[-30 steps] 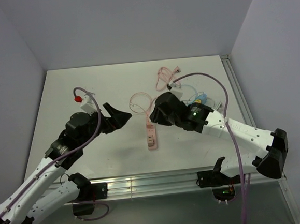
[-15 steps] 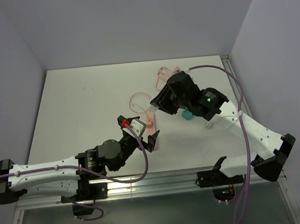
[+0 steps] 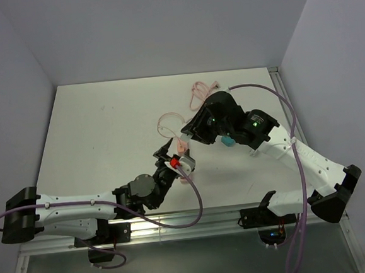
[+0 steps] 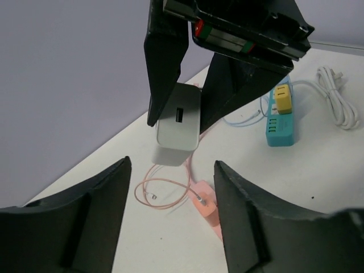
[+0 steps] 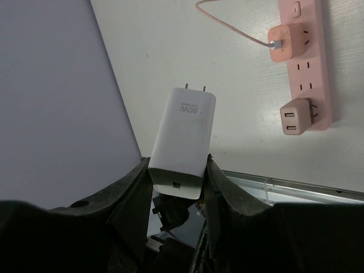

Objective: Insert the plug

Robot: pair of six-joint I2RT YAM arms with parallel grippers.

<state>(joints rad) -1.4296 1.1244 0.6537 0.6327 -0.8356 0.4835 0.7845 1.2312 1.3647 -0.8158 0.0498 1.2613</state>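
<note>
My right gripper (image 5: 178,162) is shut on a white 80W charger plug (image 5: 185,136), prongs pointing away from the wrist, held above the table. A pink power strip (image 5: 310,62) lies below it with two pink plugs (image 5: 287,42) in its sockets. In the top view the right gripper (image 3: 186,137) hangs over the strip's far end (image 3: 182,147). My left gripper (image 3: 171,156) is open and empty at the strip's near end. In the left wrist view its gripper (image 4: 170,170) frames the held charger (image 4: 178,122) and the strip (image 4: 207,206).
A blue power strip (image 4: 281,128) with a yellow plug (image 4: 281,98) lies to the right of the pink one, a coiled white cable (image 4: 338,102) beyond it. A thin pink cable loops on the table (image 3: 168,121), and another lies at the back (image 3: 199,91).
My left arm swung down from the left and stretched low along the front, its open gripper arriving at the pink strip. My right gripper lifted the white charger and holds it over the strip.
</note>
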